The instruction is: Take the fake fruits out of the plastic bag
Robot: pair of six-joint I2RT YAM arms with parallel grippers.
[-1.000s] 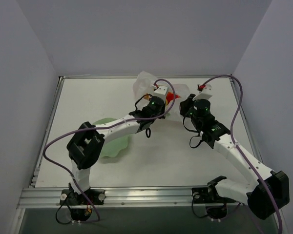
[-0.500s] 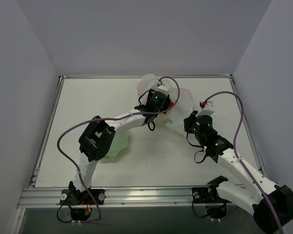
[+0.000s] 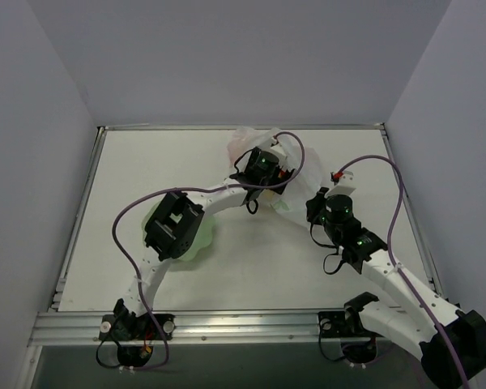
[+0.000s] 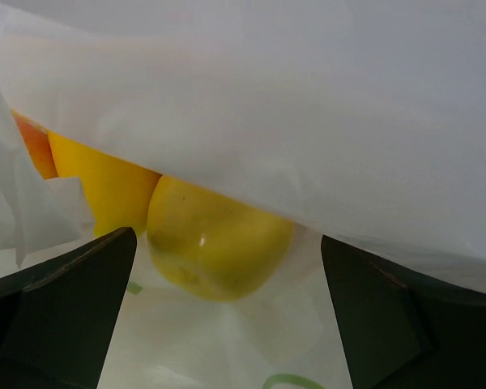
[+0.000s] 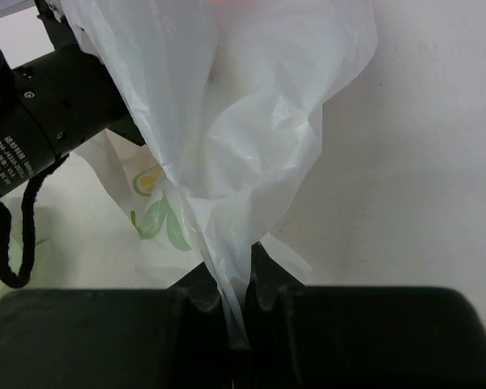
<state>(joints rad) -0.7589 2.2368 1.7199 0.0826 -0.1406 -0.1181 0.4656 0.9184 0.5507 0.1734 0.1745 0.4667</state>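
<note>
The plastic bag [image 3: 300,166] lies crumpled at the back middle of the table, white and thin with green leaf prints [image 5: 158,219]. My left gripper [image 4: 227,243] is inside the bag's mouth, open wide. A yellow fruit [image 4: 202,227] sits just ahead of its dark fingers [image 4: 73,300], not gripped. A second yellow fruit [image 4: 105,182] and an orange one [image 4: 32,146] lie to its left under the bag film. A spot of red [image 3: 286,168] shows through the bag. My right gripper [image 5: 243,300] is shut on a twisted edge of the bag [image 5: 227,162], holding it up.
A pale green wavy-edged bowl [image 3: 202,241] sits left of centre, partly under the left arm's elbow [image 3: 174,225]. Purple cables loop over both arms. A metal rail runs along the table's near edge [image 3: 227,324], and grey walls enclose the table.
The left gripper went from shut to wide open and reached deeper into the bag. The right arm drew back toward the near right with the bag edge in its grip.
</note>
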